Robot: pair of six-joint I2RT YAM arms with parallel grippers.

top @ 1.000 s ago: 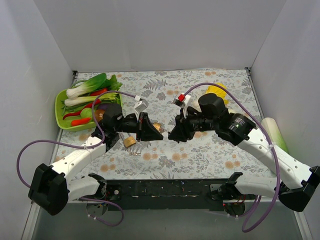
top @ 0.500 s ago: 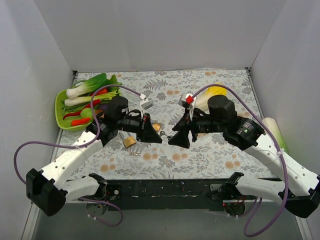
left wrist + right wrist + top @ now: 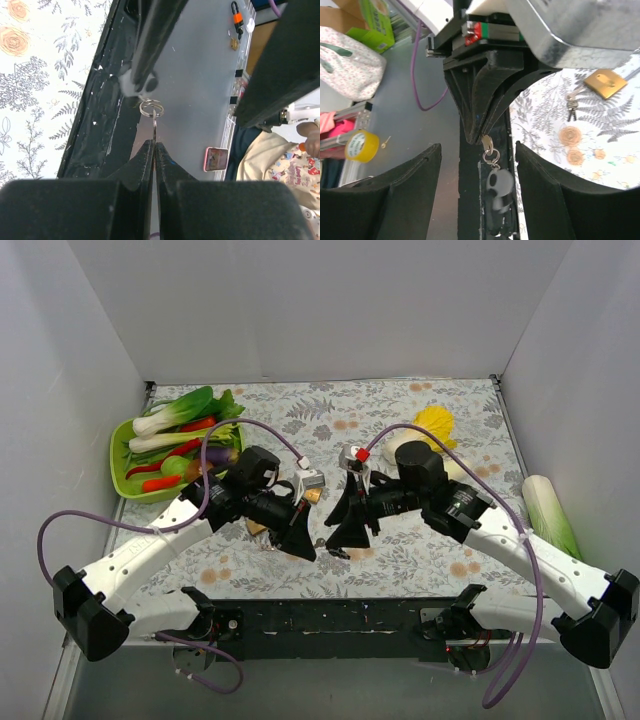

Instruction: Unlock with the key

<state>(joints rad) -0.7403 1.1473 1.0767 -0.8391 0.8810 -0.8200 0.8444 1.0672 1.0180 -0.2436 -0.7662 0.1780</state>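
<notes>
Floral-patterned tabletop [image 3: 420,550], bearing all below. Black left gripper [image 3: 154,145], pinched tight, and black right gripper [image 3: 342,530], fingers spread wide and touching nothing, tip to tip near the table's front edge, apparently for a handover. Flat square brass padlock [image 3: 605,84], lying apart on the cloth; tiny metal-headed key [image 3: 498,184] on silvery ring [image 3: 491,156] with other keys, hung by its thin metal end from the left pinch, the others dangling between the right fingers, presumably offered for a firmer, turnable hold.

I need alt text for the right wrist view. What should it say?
The shut left pincer pinches the key by its blade, with the ring and other keys dangling, framed by the open right pincer. A brass padlock lies on the floral cloth at the right.
</notes>
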